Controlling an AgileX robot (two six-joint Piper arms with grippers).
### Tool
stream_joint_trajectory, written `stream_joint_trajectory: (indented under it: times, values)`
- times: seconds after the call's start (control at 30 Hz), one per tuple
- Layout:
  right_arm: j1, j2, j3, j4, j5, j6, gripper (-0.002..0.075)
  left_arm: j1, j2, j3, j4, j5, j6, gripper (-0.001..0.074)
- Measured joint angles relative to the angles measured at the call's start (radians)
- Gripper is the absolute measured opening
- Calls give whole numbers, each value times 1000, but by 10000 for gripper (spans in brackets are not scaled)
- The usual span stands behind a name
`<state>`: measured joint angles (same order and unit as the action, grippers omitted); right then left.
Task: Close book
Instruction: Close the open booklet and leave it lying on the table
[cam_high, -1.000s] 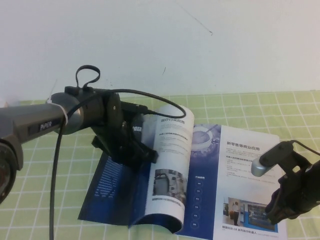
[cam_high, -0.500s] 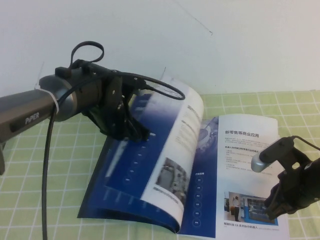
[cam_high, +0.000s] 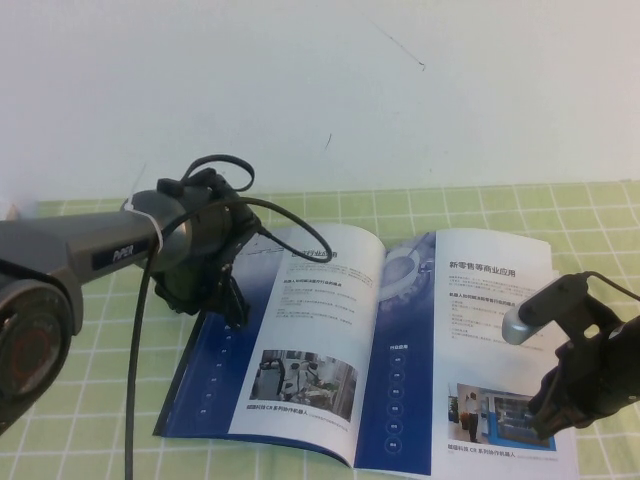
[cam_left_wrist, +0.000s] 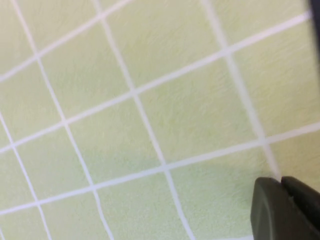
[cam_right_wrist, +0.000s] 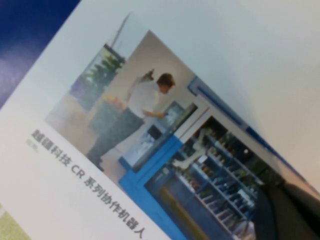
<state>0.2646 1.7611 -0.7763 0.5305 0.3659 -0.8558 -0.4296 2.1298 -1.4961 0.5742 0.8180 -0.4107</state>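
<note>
Black left gripper (cam_high: 234, 310), jaws together on nothing, sits at the left edge of the open book (cam_high: 330, 340). I cannot tell the state of the right gripper (cam_high: 553, 420), which is over the book's right page. Green checked cloth (cam_high: 110, 425) lies beneath, white wall (cam_high: 400, 100) behind.

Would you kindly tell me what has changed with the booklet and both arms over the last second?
The left pages of the blue-and-white glossy paper booklet, lifted and curling rightward half a second ago, have dropped back flat, so it lies open. The left tool has moved down and back to its left edge. The right tool stayed on the right page's near corner.
</note>
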Motion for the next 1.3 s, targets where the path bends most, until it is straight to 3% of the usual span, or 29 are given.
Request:
stream_joint_trajectory:
  times: [0.2,0.53,0.93,1.3]
  values:
    - [0,4,-1,0,0,0,-3,0,17,-11,-35,20,-7,-4]
    - [0,43,-19,10,12,0,-3,-31,9,-28,-239,12,152,-4]
    - [0,43,-21,12,15,0,-3,-129,19,-109,-248,101,131,-5]
    - [0,43,-21,12,16,0,-3,-137,-13,-199,-233,141,81,-4]
